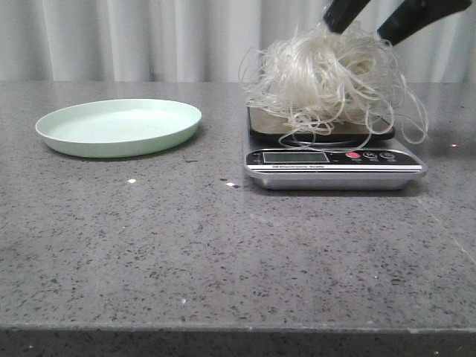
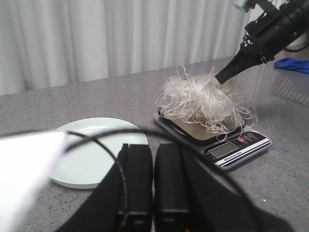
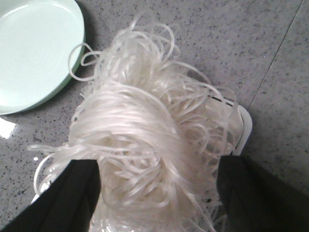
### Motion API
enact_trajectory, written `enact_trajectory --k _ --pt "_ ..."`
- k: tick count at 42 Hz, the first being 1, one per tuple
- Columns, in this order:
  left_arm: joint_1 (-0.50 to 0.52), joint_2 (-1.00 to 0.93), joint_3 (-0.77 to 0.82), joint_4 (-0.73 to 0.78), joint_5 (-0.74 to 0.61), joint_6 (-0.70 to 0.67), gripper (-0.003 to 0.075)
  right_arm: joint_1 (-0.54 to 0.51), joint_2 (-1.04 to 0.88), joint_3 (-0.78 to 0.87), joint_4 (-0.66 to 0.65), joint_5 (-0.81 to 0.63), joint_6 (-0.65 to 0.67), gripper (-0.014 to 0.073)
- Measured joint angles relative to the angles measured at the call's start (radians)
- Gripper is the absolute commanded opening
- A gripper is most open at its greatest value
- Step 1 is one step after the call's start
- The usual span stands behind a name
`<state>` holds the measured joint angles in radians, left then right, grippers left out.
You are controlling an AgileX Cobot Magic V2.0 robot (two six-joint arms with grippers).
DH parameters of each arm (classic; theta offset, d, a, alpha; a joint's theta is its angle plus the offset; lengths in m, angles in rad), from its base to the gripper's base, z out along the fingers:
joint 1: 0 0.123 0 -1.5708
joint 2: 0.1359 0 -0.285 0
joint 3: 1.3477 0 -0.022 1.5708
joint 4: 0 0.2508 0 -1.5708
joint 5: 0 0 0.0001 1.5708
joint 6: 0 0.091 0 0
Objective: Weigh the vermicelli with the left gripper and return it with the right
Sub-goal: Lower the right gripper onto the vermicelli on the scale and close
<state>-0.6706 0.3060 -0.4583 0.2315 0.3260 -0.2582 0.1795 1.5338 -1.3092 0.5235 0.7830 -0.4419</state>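
Note:
The vermicelli [image 1: 331, 78], a fluffy mass of thin white strands, lies on the digital scale [image 1: 335, 160] at the right of the table. My right gripper [image 1: 372, 26] comes down on it from above. Its black fingers are wide apart on either side of the top of the mass, as the right wrist view [image 3: 157, 193] shows. My left gripper [image 2: 154, 183] is shut and empty, drawn back above the table, out of the front view. The pale green plate [image 1: 119, 128] stands empty at the left.
The scale's display and buttons [image 2: 236, 150] face the front edge. White curtains hang behind the grey stone table. A blue cloth [image 2: 292, 64] lies beyond the right arm [image 2: 260, 43]. A black cable [image 2: 96, 140] loops across the left wrist view.

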Motion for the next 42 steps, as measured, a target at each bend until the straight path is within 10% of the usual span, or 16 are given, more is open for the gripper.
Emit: enact_trajectory --k 16,27,42 --pt "0.0 0.0 0.0 0.0 0.0 0.0 0.0137 0.0 0.104 -0.011 0.045 -0.002 -0.009 0.0573" --pt "0.0 0.0 0.0 0.0 0.0 0.0 0.0137 0.0 0.106 -0.012 0.059 -0.002 -0.009 0.0137" --pt "0.0 0.0 0.0 0.0 0.0 0.0 0.0137 0.0 0.103 -0.013 0.059 0.0 -0.011 0.0158"
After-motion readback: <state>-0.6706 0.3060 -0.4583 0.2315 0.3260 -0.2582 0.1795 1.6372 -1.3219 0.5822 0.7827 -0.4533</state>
